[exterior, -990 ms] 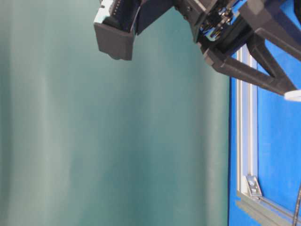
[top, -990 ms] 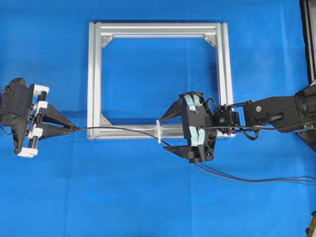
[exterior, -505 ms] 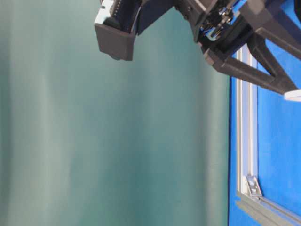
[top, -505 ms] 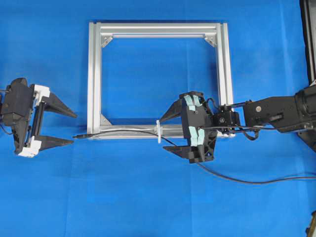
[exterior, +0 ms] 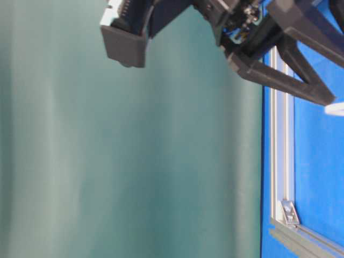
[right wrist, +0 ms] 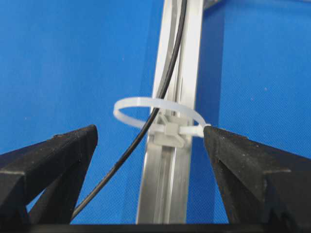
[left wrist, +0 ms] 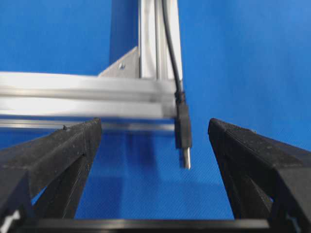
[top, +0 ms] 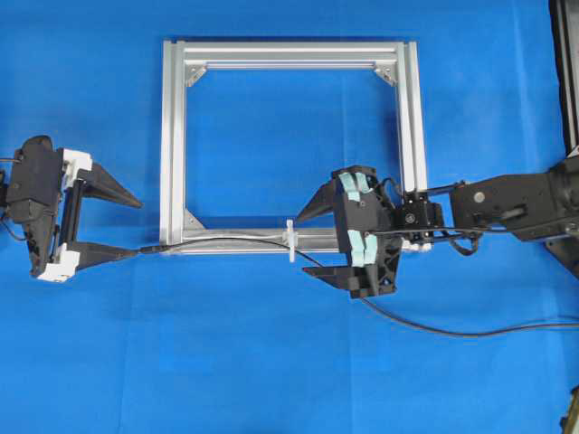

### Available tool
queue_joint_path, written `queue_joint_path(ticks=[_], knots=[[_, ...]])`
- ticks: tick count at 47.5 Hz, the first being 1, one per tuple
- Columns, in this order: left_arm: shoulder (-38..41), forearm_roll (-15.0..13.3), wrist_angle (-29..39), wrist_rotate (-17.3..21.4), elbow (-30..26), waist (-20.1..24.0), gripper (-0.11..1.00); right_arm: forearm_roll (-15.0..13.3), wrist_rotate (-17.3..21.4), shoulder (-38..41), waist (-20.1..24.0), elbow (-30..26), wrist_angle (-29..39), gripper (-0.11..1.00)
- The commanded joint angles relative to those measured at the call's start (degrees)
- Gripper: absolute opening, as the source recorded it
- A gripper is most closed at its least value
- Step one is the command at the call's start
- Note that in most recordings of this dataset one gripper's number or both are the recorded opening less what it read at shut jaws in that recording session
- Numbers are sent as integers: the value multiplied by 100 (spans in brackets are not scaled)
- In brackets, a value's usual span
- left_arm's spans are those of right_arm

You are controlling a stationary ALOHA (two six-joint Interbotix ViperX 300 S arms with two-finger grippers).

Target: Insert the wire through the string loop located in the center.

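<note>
The wire [top: 235, 239] runs along the silver frame's [top: 289, 54] near rail and passes through the white string loop [top: 291, 240] at the rail's middle. Its plug [top: 150, 248] lies loose on the blue cloth just past the frame's left corner. My left gripper [top: 137, 227] is open, and the plug [left wrist: 183, 131] sits between the fingers, nearer one of them and touching neither. My right gripper [top: 305, 243] is open just right of the loop. In the right wrist view the loop [right wrist: 146, 99] arches over the rail with the wire [right wrist: 113, 168] threaded through it, ahead of that gripper [right wrist: 150, 130].
The wire's slack [top: 452, 332] trails across the cloth to the right edge, under my right arm [top: 507, 203]. The frame's rail [exterior: 282, 134] and a corner bracket [exterior: 288, 211] show in the table-level view, with a black finger [exterior: 290, 86] above them.
My left gripper has opened and let go of the plug, which now lies on the cloth by the frame's corner. The right arm has shifted slightly to the right.
</note>
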Motion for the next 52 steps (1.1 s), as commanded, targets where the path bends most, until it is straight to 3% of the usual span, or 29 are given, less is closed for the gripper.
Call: queue_joint_path(ticks=[1,18,52], knots=[[-167,18,141,18,-193,9,87,9,0,-316,9,-132,149,93],[-932,18,1134,35,-483,193,87,9,0,-1107,0,-70,554,93],[-1160,18,1178,26,-439,246,87,9,0,-1266,9,-62,721,93]])
